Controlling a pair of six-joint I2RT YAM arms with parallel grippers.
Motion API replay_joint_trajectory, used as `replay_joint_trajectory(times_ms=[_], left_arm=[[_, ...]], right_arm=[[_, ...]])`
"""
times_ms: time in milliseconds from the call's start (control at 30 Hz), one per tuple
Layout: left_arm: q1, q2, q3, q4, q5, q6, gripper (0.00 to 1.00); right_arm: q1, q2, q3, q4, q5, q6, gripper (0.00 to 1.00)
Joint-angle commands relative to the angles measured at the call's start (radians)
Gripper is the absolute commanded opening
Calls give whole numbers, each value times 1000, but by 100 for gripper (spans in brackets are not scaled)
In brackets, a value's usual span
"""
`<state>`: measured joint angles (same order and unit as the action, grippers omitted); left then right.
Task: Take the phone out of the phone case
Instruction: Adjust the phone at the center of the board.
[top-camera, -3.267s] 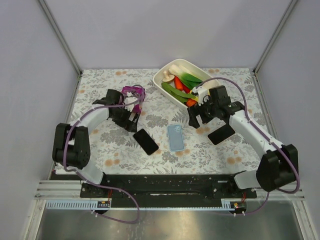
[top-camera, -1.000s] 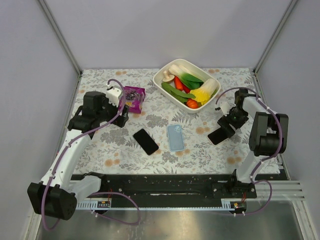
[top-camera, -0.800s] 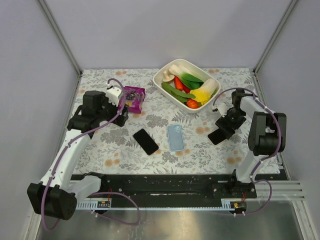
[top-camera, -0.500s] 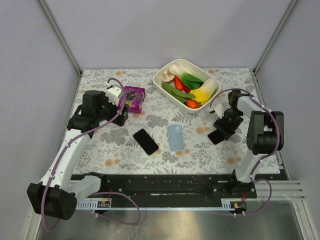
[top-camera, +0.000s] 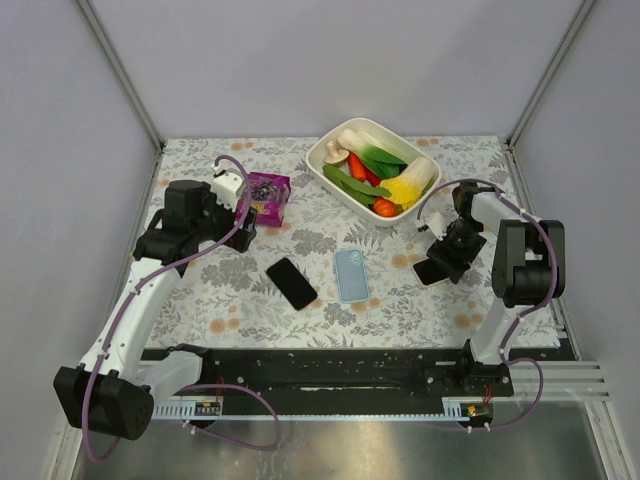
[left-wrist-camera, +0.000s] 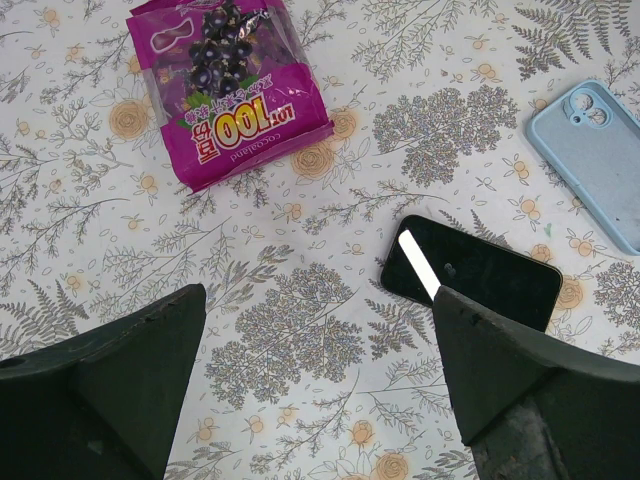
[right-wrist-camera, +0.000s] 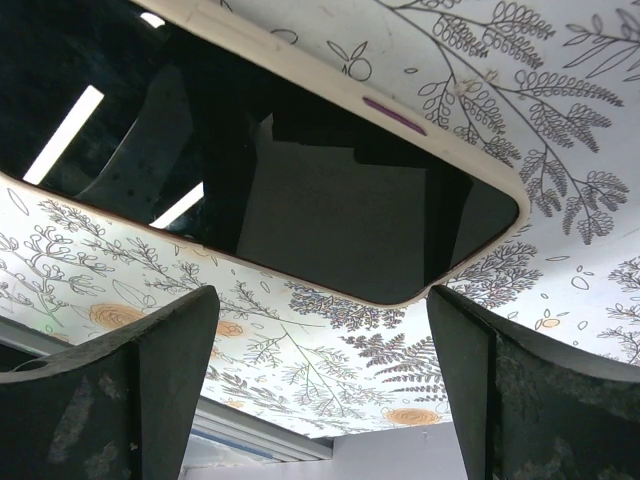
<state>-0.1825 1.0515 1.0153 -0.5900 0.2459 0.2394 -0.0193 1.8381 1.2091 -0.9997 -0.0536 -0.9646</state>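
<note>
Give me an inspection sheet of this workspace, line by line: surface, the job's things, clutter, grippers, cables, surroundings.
Surface: floral tablecloth, lying flat.
Job's things: black phone lies bare at the centre, with the light blue case beside it, not touching. A second phone in a cream case lies screen up at the right.
Clutter: purple snack bag; white tray of toy vegetables at the back.
Grippers: left gripper is open above the cloth, holding nothing. Right gripper is open, low over the cream-cased phone, not gripping it.
Cables: purple cables loop along both arms.
Surroundings: pale walls with metal frame posts.
</note>
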Motion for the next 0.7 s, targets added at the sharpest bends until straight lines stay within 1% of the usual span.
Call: replay_joint_trajectory(times_ms=[0,67,333,467,500,533,667], left_arm=[[-3,-8,51,21,-11,6,99],[-3,-11,54,21,-11,5,99],[-3,-13,54,21,-2,-5,99],[-3,-18,51,13,0,-2,99],[-3,-19,51,10,-3,1,99],[-2,-22,49,7,-7,3,99],[-3,-25,45,9,-13,9,99]], right_arm=[[15,-20,-51,-42,11,0,94],[15,-37,-75,-47,-5,-2,94],[157,-167,-187,-19,-107,23,94],[191,-207,-201,48,-75,82,95],[188,-221,-203,70,-62,101,98],[190,-238,-204,97,-51,112,99],[190,-321,-221,209,-25,141,100]])
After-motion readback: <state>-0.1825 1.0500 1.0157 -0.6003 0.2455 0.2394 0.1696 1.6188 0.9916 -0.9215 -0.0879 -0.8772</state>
